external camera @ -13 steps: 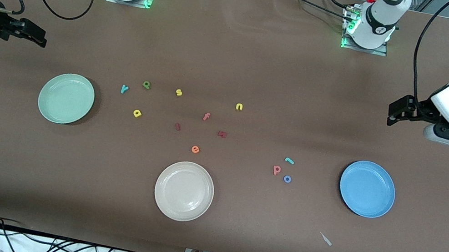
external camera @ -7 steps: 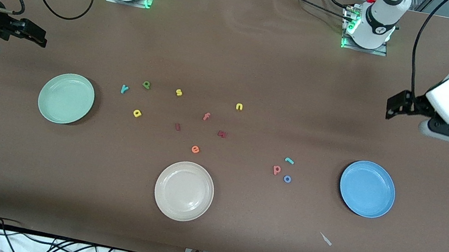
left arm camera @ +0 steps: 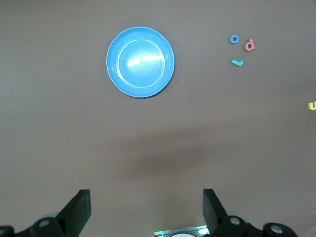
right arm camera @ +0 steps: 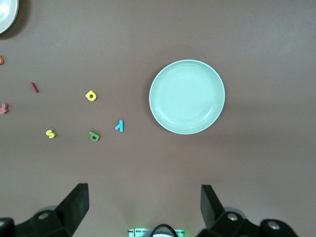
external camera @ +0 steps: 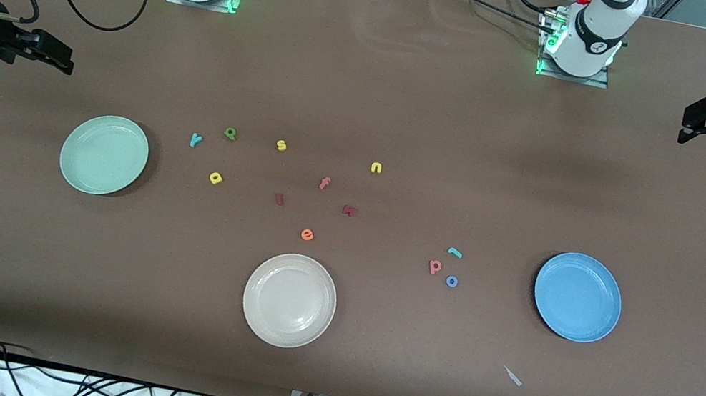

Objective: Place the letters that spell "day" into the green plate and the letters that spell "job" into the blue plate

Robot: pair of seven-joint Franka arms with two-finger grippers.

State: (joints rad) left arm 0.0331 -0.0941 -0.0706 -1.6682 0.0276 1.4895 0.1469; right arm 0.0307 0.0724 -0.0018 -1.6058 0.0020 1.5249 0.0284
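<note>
The right claw (external camera: 62, 58), jaws apart and empty, hangs over bare surface (external camera: 373, 85) at its own end, high beside the green plate (external camera: 104, 154). Just toward the middle from that plate lie d (external camera: 231, 133), a (external camera: 215, 178) and y (external camera: 195, 140), so this arm looks better placed for "day". The left claw (external camera: 693, 124), also spread and empty, hangs high at its end, well apart from the blue plate (external camera: 577, 296); j (external camera: 454, 252), o (external camera: 451, 281) and p (external camera: 434, 267) cluster beside that plate, toward the middle.
</note>
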